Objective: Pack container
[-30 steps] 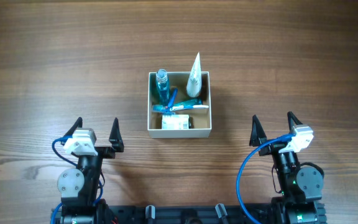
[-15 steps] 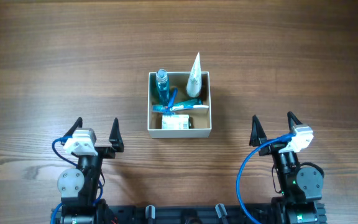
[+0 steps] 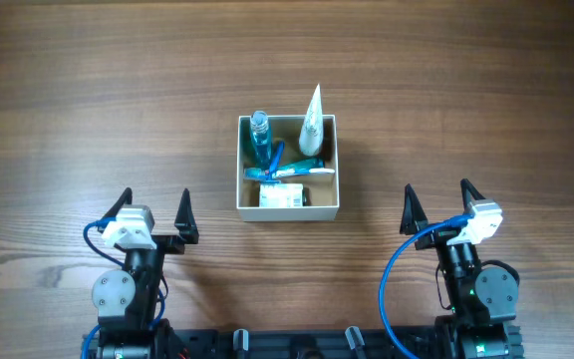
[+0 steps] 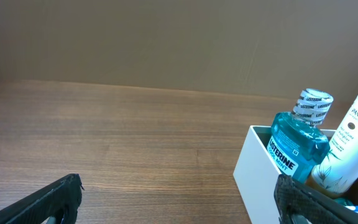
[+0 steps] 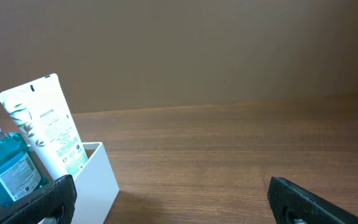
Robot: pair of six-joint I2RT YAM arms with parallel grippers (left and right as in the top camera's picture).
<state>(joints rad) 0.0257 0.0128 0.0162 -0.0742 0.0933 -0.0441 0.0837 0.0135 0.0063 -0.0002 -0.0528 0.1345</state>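
Black-fingered and raised above the near edge of the brown wooden table (image 3: 88,90), your left gripper (image 3: 154,204) and right gripper (image 3: 436,196) both stand spread wide, holding nothing, well apart from the square white cardboard container (image 3: 287,212) at mid-table. Overhead shows you its tan inside; only the wrist views let you read Listerine on the clear blue mouthwash bottle (image 4: 297,146) and Pantene on the white tube (image 5: 45,124) standing at its far wall.
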